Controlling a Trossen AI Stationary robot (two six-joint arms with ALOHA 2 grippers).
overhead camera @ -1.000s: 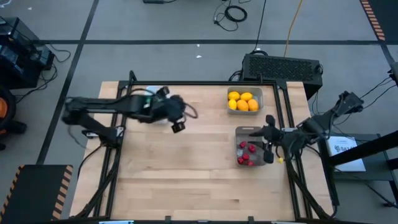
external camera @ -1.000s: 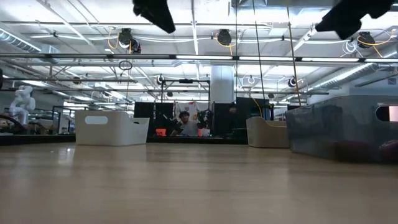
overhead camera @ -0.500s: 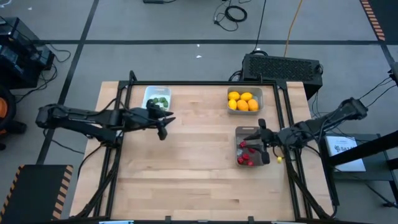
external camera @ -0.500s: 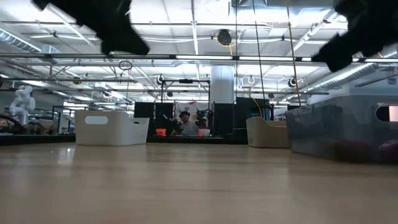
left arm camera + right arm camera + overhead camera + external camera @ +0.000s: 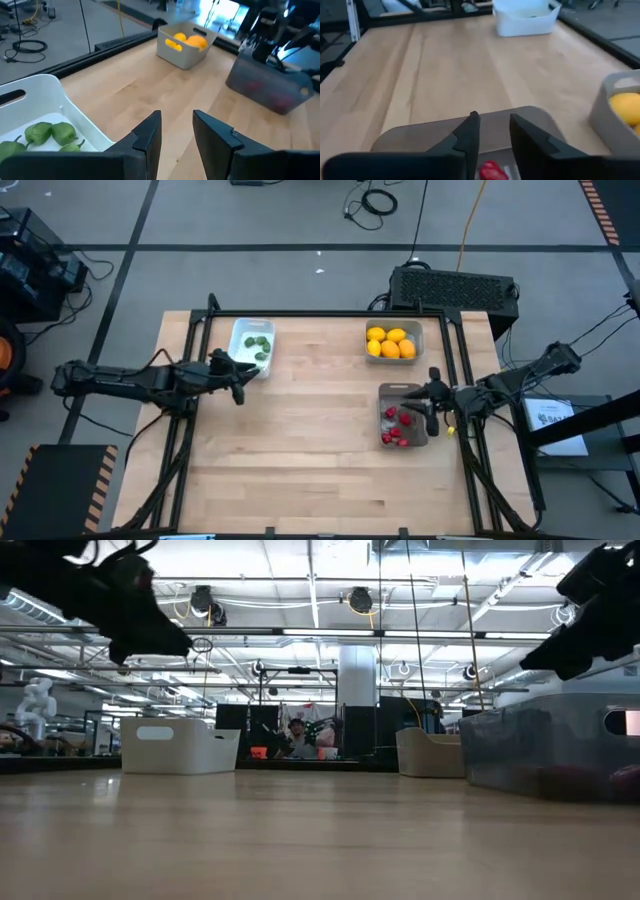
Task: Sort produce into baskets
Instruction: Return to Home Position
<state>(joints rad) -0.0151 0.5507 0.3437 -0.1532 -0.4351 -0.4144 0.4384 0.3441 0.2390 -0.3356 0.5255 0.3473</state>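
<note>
A wooden tabletop [image 5: 300, 440] was seen with a dark arm at each side. The left tool [image 5: 175, 135] was held above the wood just beside the white basket [image 5: 243, 362], its fingers parted by a narrow gap with nothing between them. The right tool [image 5: 492, 132] was held over the right edge of the dark basket [image 5: 390, 391], likewise slightly parted and empty. The pale grey basket [image 5: 418, 330] was set at the far right, beyond the dark one. Lemons [image 5: 390, 342] were found in the pale grey basket, green pieces [image 5: 259, 347] in the white, and red pieces [image 5: 398, 428] in the dark.
</note>
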